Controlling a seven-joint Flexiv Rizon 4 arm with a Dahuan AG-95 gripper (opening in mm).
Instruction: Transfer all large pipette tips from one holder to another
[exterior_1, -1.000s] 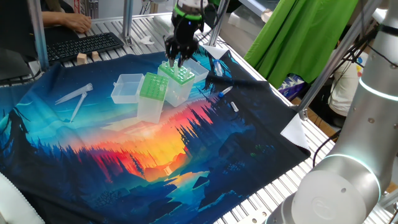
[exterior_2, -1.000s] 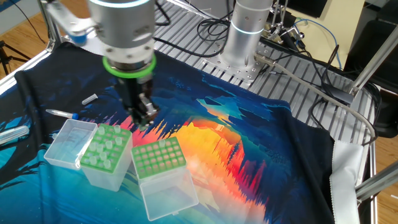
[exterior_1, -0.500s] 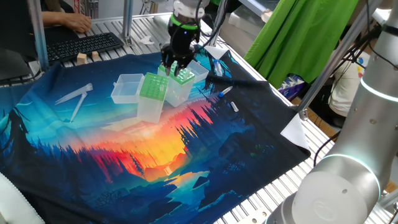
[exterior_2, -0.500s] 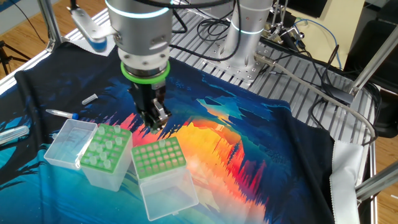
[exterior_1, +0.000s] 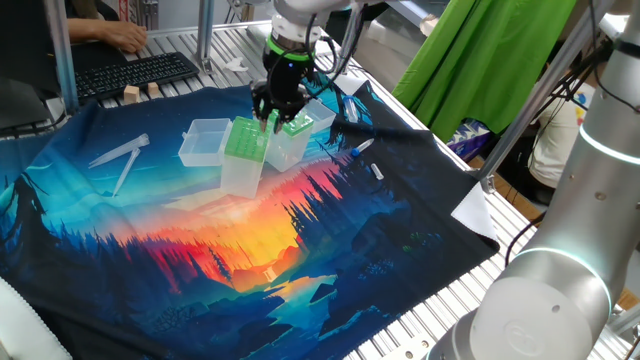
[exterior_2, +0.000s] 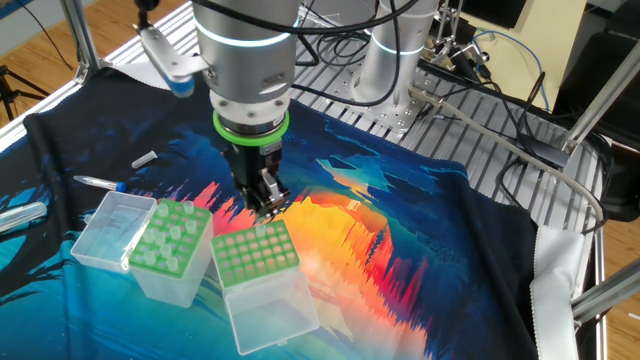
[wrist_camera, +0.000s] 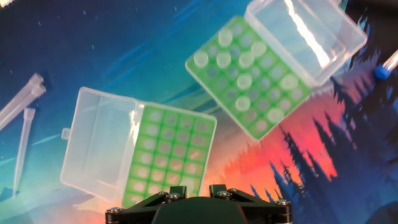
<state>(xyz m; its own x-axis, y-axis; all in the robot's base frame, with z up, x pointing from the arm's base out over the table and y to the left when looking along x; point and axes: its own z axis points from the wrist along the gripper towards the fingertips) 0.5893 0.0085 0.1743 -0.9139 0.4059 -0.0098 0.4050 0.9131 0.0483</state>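
In one fixed view, the hand (exterior_1: 271, 118) points down over the two open boxes on the printed cloth (exterior_1: 250, 260) covering the tabletop. It is low over the seam between the dotted-grid holder (exterior_1: 244, 146) and the light-green holder (exterior_1: 297, 128). The hand hides most of that second plate, and I cannot tell whether its fingers are spread or clamped on anything. A keyboard (exterior_1: 135, 72) lies at the far edge.

The other fixed view, from the opposite side, separates the boxes. The large pipette tips (exterior_2: 176, 232) stand in the light-green holder (exterior_2: 168, 262), whose lid is folded out to the left. The dotted-grid holder (exterior_2: 256, 252) is just beside it. The hand (exterior_2: 266, 203) hangs over this holder's far edge, its fingers close together. Whether they hold a tip is unclear.

The hand view looks straight down. The large pipette tips (wrist_camera: 242, 82) are clustered on one side of the light-green holder (wrist_camera: 277, 99). The dotted-grid holder (wrist_camera: 169, 158) lies directly beneath. Only the hand's black body and two fingertips show at the bottom edge, with a gap between the tips. Loose tips (wrist_camera: 20, 107) lie at the left.
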